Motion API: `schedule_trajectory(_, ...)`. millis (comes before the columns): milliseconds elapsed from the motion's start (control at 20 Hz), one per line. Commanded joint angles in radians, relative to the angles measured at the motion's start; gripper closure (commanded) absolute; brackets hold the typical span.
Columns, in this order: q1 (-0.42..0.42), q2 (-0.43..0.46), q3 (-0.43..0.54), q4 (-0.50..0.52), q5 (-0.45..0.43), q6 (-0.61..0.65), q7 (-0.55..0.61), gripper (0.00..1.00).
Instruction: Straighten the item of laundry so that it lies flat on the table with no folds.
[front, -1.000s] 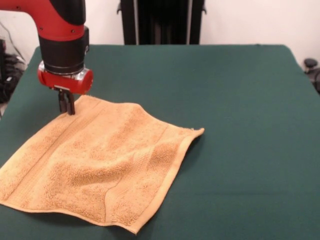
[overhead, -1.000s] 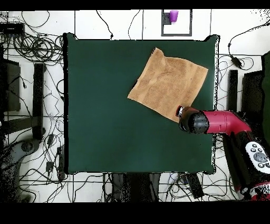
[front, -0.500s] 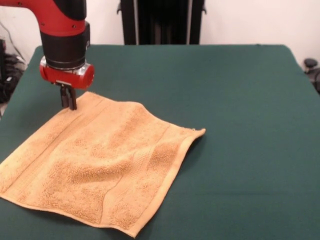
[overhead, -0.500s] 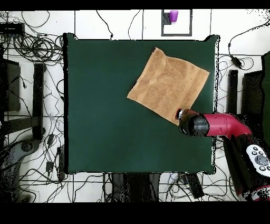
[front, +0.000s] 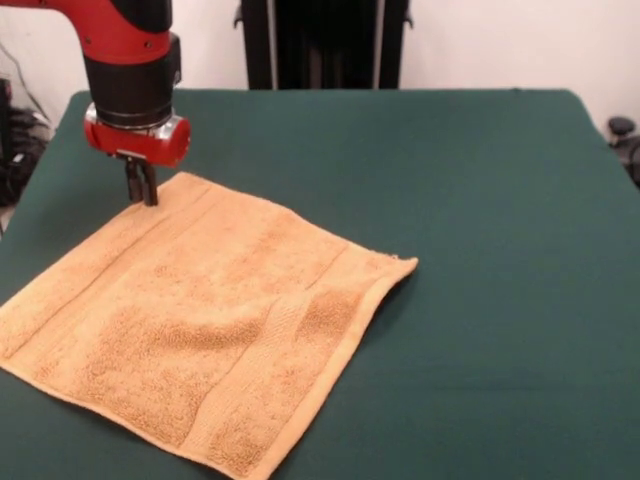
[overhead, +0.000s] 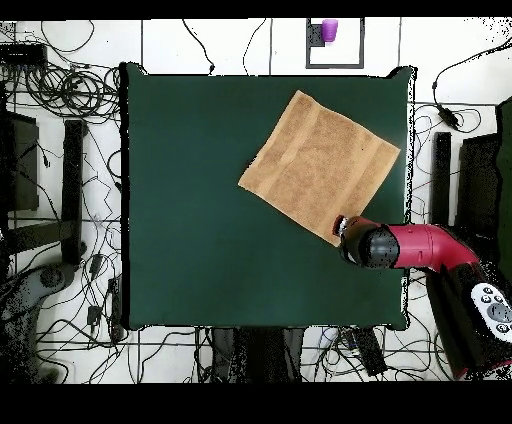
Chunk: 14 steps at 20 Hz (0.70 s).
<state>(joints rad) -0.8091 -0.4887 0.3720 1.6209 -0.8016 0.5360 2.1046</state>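
While claw (front: 141, 188) pinches corner, towel (front: 200, 310) spread on table (front: 480, 200)

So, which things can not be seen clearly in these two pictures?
- Gripper, overhead view: the arm's wrist covers it.
- Towel, front view: its near corner is cut by the bottom edge.
- Towel corner at the gripper: whether it is held is unclear.

No legible txt, labels, brand marks, nos. or signs in either view: none on towel (front: 200, 320), table (front: 480, 200), arm housing or gripper (front: 141, 190).
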Motion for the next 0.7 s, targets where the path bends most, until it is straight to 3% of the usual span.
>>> schedule_trajectory(50, -0.015, 0.014, 0.073, 0.155, -0.016, 0.13, -0.31, 1.0)
schedule_trajectory(700, -0.059, -0.004, 0.083, 0.189, -0.038, 0.124, -0.341, 1.0)
